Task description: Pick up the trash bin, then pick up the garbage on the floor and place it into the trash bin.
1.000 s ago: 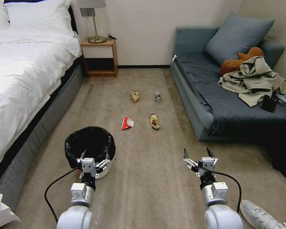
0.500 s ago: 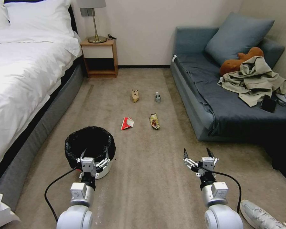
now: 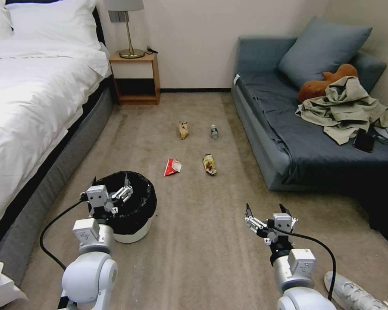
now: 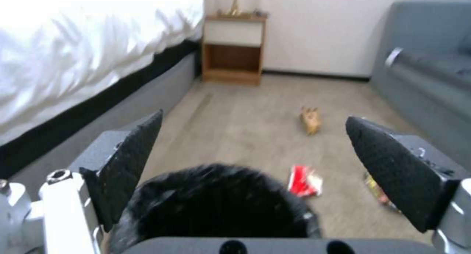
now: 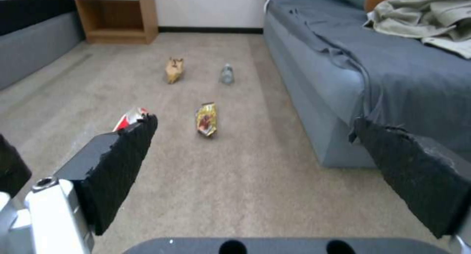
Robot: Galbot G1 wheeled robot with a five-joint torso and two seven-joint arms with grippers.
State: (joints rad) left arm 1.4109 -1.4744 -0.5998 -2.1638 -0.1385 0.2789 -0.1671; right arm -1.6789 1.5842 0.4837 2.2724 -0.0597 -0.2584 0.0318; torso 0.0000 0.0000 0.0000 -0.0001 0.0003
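Left gripper (image 3: 110,186) has lifted and swung left since 0.5 s ago, jaws spread above the small white black-bagged trash bin (image 3: 136,217); right gripper (image 3: 266,210) hovers low, jaws apart.

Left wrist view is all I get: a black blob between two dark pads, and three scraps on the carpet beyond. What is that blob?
Observer: It is a small round white trash bin lined with a black bag. The white wall shows from the head view, and the left hand hangs open over the bin's rim on the bed side.
Operator: And are those three scraps all the litter there is?
Observer: No, there is a fourth. A small clear plastic bottle lies on the carpet beside the crumpled tan paper bag, on its sofa side.
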